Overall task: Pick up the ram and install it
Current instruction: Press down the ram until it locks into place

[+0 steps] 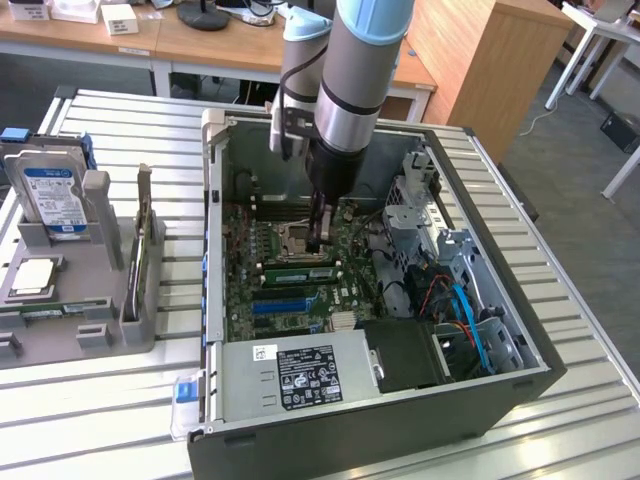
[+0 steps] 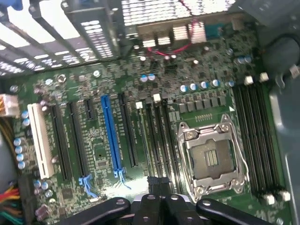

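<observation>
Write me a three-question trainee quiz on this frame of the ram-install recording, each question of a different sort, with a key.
1. True or false: the gripper is down inside the open dark grey computer case, above the green motherboard.
2. Where does the hard drive with the blue and white label stand? A: in the grey holder block outside the case; B: inside the case; C: in the gripper.
3. Fill in: among the black expansion slots, one long plastic slot is coloured ____.

Key: 1 true; 2 A; 3 blue.
</observation>
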`<state>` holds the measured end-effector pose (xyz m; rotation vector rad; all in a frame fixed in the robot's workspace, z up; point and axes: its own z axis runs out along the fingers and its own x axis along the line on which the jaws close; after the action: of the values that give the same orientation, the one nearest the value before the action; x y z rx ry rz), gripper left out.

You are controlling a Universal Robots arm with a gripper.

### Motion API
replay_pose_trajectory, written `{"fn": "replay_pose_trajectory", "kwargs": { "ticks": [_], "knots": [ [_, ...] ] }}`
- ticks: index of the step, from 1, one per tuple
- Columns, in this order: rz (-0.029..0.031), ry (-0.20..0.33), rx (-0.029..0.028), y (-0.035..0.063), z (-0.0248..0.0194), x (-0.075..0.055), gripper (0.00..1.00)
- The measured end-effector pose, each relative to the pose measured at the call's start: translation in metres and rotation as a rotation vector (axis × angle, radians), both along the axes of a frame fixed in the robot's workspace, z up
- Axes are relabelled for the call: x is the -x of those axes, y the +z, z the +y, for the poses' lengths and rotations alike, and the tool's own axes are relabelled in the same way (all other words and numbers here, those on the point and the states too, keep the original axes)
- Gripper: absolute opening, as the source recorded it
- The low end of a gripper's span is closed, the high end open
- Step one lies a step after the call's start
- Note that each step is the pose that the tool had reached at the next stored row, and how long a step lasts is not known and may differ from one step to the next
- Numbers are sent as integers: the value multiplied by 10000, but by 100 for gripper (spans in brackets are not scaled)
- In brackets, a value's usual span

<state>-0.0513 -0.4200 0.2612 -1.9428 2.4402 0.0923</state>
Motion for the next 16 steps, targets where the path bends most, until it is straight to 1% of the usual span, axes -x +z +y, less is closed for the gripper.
{"fn": "replay_pose_trajectory", "kwargs": {
  "ticks": [9, 16],
  "knots": [
    [0, -1591, 0, -1, 0, 0, 11],
    [0, -2660, 0, -3, 0, 3, 11]
  ]
}}
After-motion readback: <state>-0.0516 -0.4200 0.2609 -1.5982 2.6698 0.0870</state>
